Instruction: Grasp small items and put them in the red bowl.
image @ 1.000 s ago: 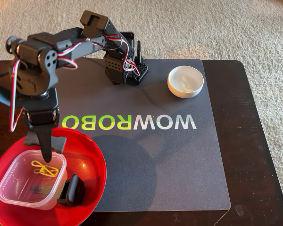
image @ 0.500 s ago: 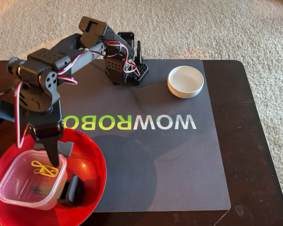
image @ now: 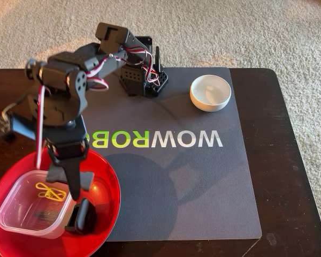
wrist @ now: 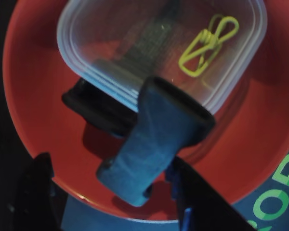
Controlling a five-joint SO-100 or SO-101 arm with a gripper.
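Observation:
The red bowl (image: 106, 199) sits at the lower left of the fixed view and fills the wrist view (wrist: 33, 110). In it lies the clear square tub (image: 21, 211) (wrist: 111, 38), with the yellow wire clip (image: 49, 190) (wrist: 207, 45) inside it. The dark grey rounded block (image: 81, 217) (wrist: 89, 107) lies in the bowl against the tub. The angular bracket (wrist: 156, 130) stands tilted against the tub's rim, between my jaws. My gripper (image: 69, 184) (wrist: 111, 166) hangs over the bowl with its jaws wide apart. I cannot tell whether a finger touches the bracket.
A small white bowl (image: 210, 92) stands at the back right on the grey WOWROBO mat (image: 192, 182). The arm's base (image: 144, 77) is at the back of the mat. The dark wooden table (image: 289, 160) ends at carpet on the right and behind.

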